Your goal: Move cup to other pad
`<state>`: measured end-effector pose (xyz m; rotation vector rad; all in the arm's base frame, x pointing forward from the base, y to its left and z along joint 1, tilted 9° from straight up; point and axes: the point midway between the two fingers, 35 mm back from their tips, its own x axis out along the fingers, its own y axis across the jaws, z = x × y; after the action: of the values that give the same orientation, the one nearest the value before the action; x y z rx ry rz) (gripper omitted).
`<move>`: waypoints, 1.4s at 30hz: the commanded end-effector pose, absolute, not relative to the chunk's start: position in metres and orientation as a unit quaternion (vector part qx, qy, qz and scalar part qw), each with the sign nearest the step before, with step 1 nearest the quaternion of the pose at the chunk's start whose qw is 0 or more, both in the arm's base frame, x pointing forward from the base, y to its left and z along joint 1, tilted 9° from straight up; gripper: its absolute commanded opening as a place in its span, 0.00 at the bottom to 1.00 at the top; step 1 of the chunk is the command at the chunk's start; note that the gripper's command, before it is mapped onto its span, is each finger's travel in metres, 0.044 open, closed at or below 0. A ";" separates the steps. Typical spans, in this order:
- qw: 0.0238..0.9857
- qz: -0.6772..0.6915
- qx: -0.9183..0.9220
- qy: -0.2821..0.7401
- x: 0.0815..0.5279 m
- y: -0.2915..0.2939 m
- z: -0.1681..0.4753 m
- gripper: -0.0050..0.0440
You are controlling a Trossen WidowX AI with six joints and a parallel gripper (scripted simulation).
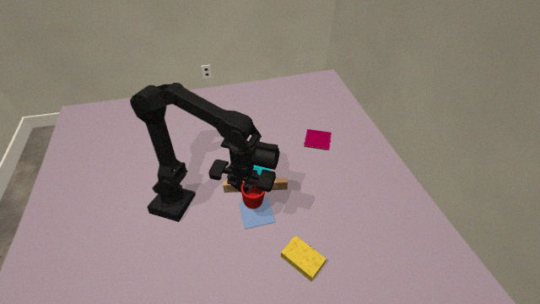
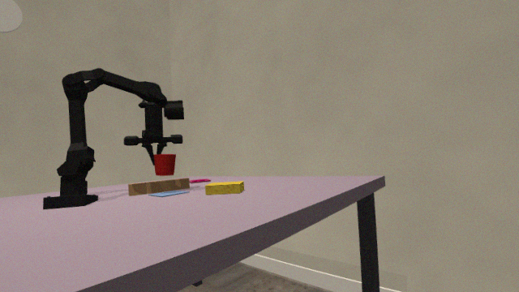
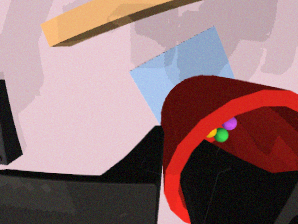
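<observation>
My gripper (image 1: 249, 186) is shut on the rim of the red cup (image 1: 253, 198) and holds it upright in the air above the light blue pad (image 1: 256, 214). In the exterior view the cup (image 2: 165, 164) hangs clear of the table under the gripper (image 2: 154, 151). The wrist view shows the cup (image 3: 220, 143) with several coloured marbles (image 3: 222, 132) inside, and the blue pad (image 3: 182, 72) below it. The magenta pad (image 1: 317, 138) lies farther to the right on the table.
A wooden bar lies just behind the blue pad, between it and the magenta pad. A flat cyan pad (image 1: 261, 170) sits behind the bar. A yellow sponge (image 1: 303, 257) lies nearer the front.
</observation>
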<state>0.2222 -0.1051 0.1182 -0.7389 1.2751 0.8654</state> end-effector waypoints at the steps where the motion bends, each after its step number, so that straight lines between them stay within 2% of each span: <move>1: 0.657 0.381 -0.326 0.563 0.222 -0.105 0.118 0.10; 42: 0.658 0.380 -0.328 0.561 0.234 -0.059 0.125 0.10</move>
<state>0.2333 -0.0638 0.1234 -0.7379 1.2733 0.8668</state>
